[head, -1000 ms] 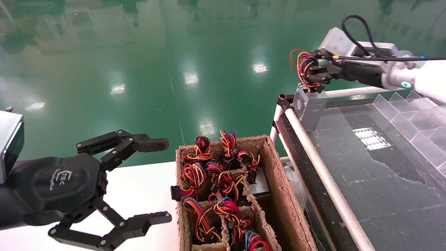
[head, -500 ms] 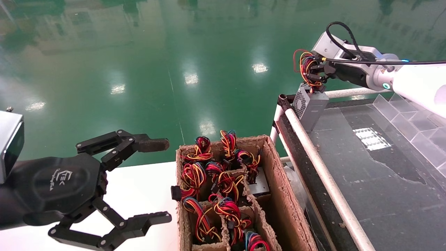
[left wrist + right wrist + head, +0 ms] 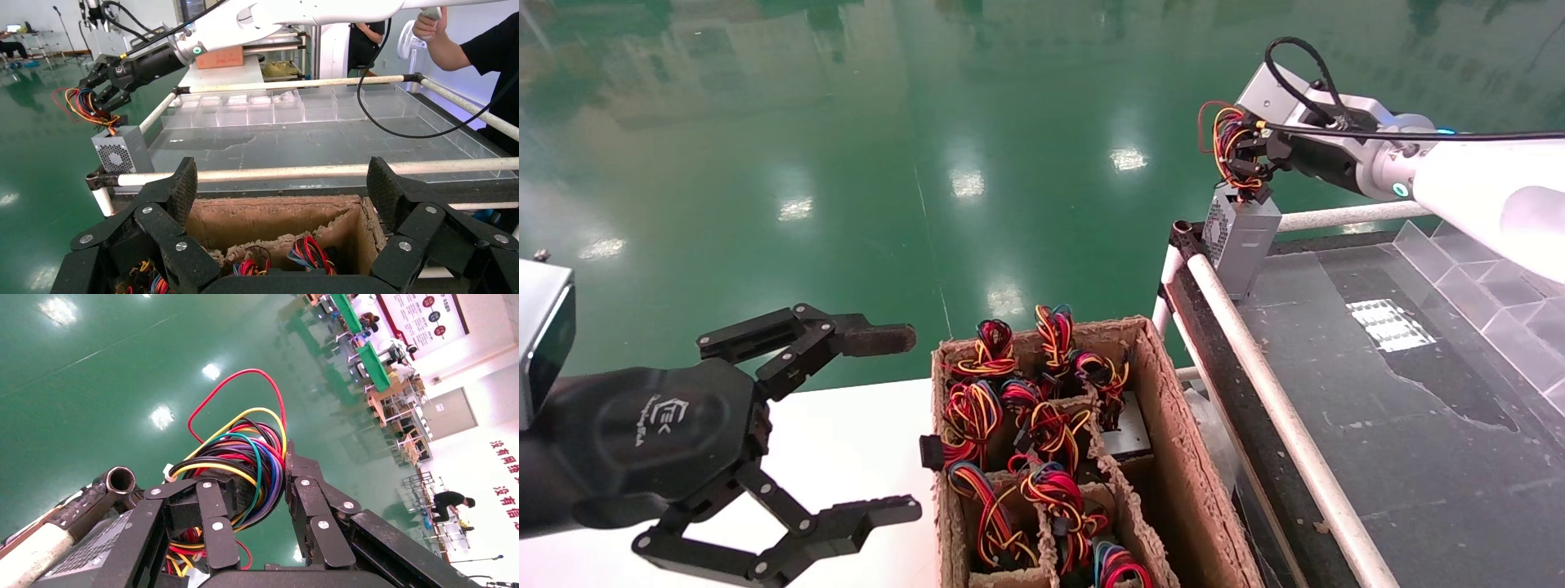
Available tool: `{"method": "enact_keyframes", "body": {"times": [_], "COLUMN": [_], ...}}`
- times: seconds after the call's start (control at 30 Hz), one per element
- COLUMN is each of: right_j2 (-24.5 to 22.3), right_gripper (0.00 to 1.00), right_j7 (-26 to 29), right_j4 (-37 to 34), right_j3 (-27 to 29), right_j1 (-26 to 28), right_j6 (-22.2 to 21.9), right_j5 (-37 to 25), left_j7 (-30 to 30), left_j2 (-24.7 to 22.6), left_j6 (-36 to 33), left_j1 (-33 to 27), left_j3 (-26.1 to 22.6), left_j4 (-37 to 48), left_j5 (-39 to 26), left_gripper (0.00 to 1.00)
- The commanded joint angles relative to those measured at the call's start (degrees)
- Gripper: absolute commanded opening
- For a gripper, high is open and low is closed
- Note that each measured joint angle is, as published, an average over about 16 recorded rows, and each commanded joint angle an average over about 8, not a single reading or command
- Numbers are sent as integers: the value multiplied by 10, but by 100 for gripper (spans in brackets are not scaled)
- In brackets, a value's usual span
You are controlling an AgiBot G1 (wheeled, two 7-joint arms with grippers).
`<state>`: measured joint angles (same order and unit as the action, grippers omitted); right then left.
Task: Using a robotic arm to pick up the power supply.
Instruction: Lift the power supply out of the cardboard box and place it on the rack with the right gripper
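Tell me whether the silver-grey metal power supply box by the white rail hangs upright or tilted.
Roughly upright: the silver-grey metal power supply box hangs by its coloured wire bundle from the right hand, vent grille sideways.

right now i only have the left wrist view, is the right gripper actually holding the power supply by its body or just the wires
Observer: By the wires. In the right wrist view the right gripper is shut on the looped wire bundle, not on the metal box.
Operator: where is the box sitting then
Observer: In the head view the power supply hangs under the bundle at the far corner of the dark tray, by the white rail. Whether it rests on the tray I cannot tell.
Operator: and my left gripper, anything between its fingers
Observer: No. The head view shows the left gripper open and empty over the white table, beside the cardboard divider box.
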<state>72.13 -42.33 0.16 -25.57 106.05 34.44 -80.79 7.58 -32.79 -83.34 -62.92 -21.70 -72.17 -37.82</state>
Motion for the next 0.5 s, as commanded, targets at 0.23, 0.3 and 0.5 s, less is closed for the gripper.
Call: {"method": "enact_keyframes", "body": {"times": [0.23,0.3,0.5], "right_j2": [1,0,0], "right_gripper": [84,100,100], "right_j7": [-2,-2,0], "right_j4": [-2,-2,-2], "right_j3": [-1,-1,-2], "right_j1": [-6,-6,-5], "right_j6": [5,7,14], "right_j5": [-2,-2,-2], "left_j7": [0,0,0], "left_j2": [0,0,0], "left_j6": [0,0,0], "left_j1": [0,0,0], "left_j3": [0,0,0], "left_j4": [0,0,0], "left_j5": [0,0,0], "left_gripper": [100,100,100]}}
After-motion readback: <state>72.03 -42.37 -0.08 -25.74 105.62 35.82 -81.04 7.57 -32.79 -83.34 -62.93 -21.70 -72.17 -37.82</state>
